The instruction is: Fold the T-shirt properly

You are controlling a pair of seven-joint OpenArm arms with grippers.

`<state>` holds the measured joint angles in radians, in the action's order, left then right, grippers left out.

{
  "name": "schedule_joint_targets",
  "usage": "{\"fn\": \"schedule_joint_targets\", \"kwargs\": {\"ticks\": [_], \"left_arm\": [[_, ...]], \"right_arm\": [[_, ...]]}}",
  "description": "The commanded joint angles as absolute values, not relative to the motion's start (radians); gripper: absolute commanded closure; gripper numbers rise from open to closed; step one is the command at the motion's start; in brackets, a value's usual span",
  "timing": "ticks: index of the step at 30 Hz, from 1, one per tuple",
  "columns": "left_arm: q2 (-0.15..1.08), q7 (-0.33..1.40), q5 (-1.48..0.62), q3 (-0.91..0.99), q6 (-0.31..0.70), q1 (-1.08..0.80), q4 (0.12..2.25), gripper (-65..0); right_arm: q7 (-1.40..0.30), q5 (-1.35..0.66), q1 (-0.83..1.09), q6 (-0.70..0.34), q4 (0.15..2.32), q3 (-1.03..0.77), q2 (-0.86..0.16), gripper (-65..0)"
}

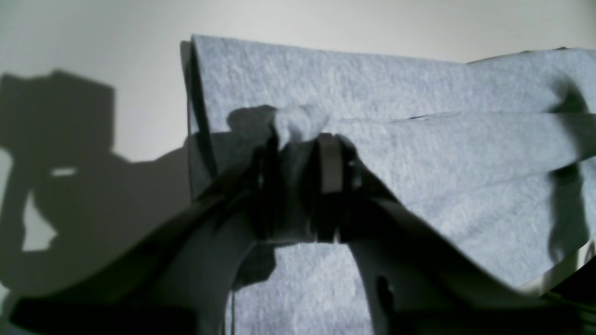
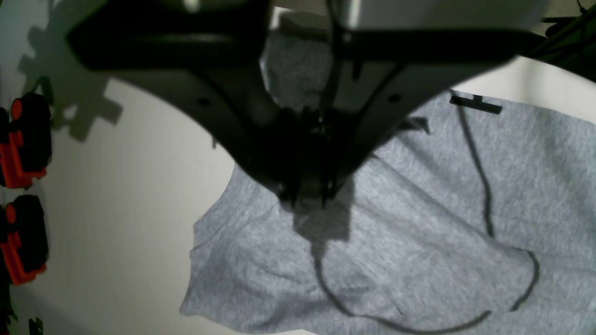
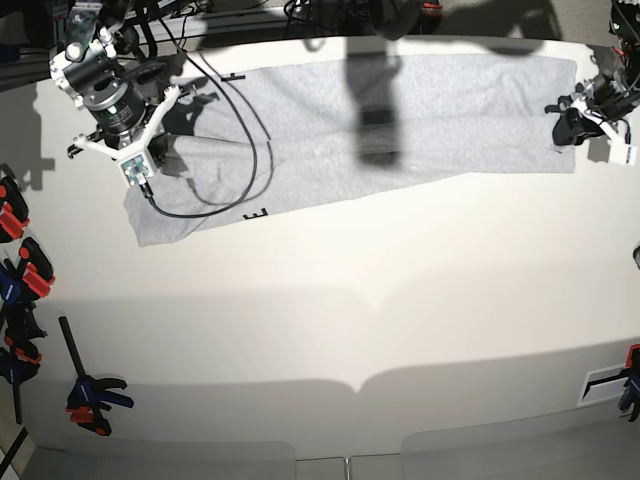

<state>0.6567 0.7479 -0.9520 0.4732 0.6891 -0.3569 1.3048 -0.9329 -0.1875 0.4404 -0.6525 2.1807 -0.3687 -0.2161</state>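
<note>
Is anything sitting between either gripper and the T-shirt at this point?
Nothing visible does. The left gripper has a bunch of the T-shirt between its fingers at one end; the right gripper is shut directly on the cloth at the other. A black cable lies across the shirt beside the right gripper.

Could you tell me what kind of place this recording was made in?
Probably a robotics lab or workshop: a white table with clamps on its edge, cables, and two robot arms working a T-shirt.

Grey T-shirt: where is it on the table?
The light heather-grey cotton T-shirt lies stretched along the white table's far edge in the base view.
</note>
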Motion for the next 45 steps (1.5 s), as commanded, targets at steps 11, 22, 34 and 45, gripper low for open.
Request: {"fn": "schedule_joint_targets", "kwargs": {"ticks": [11, 22, 34, 45], "left_arm": [[0.676, 0.708, -0.97, 0.484, 0.698, -0.349, 1.32, -14.7], [0.626, 0.68, -0.916, 0.484, 0.698, -0.346, 1.32, -20.7], [0.624, 0.679, -0.902, 0.484, 0.698, -0.323, 1.32, -26.5], [0.625, 0.717, -0.901, 0.484, 0.698, -0.299, 1.32, -24.7]], "right_arm": [[-0.913, -0.194, 0.438, -0.657, 2.2, -0.374, -0.225, 0.0], [-0.913, -0.194, 0.438, -0.657, 2.2, -0.374, -0.227, 0.0], [-0.913, -0.194, 0.438, -0.657, 2.2, -0.374, -0.228, 0.0], [-0.913, -0.194, 0.438, -0.657, 2.2, -0.374, -0.227, 0.0]]}}
